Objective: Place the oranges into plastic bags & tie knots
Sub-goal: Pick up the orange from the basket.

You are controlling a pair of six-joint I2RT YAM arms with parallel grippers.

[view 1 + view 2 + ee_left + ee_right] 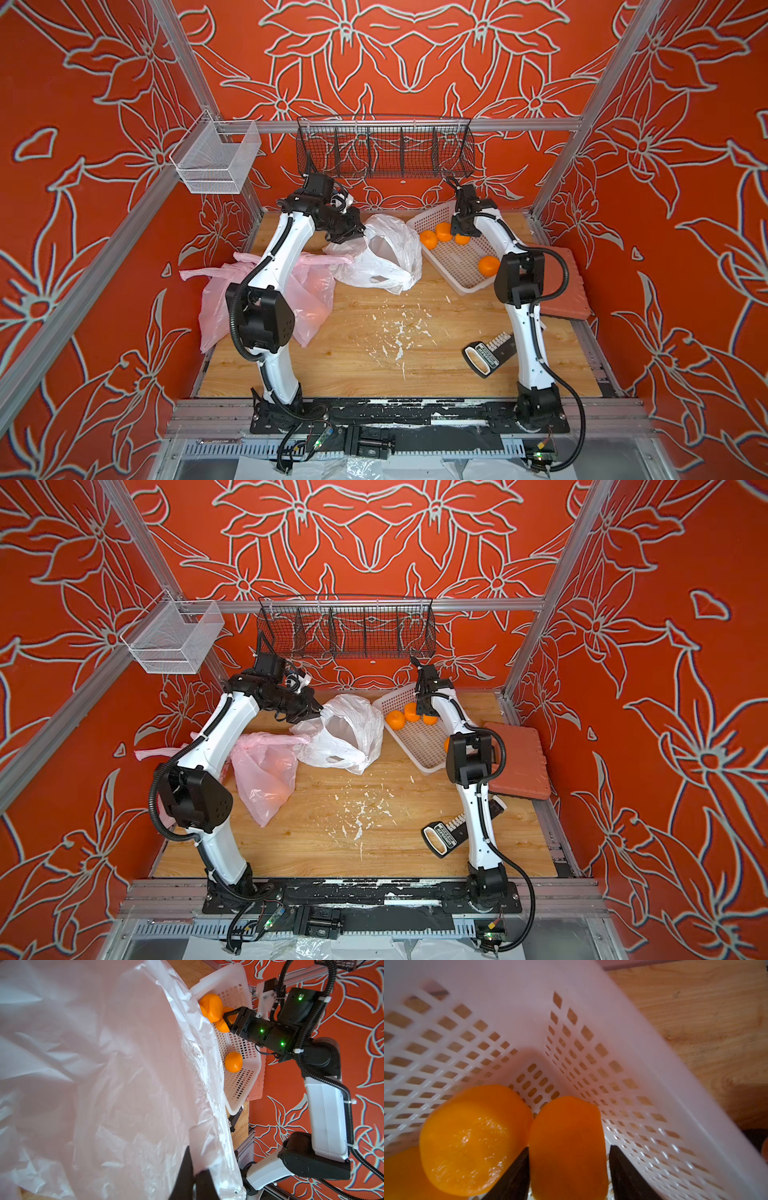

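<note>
1. Left gripper (195, 1167) is pinching the white bag (382, 253), upper centre in both top views.
2. Right gripper (569, 1148) is straddling an orange (566, 1124) in the basket (457, 266); grip unclear.
3. Label on the black device (484, 353) is showing too small to read.

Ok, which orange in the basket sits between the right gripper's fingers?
The mandarin in the plastic basket's corner, straddled by the right gripper. Two others sit beside it; a fourth lies alone, nearer the robot.

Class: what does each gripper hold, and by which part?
Left gripper pinches the thin milky-white plastic bag by its mouth rim. Right gripper straddles a small glossy orange across its sides; grip cannot be told.
</note>
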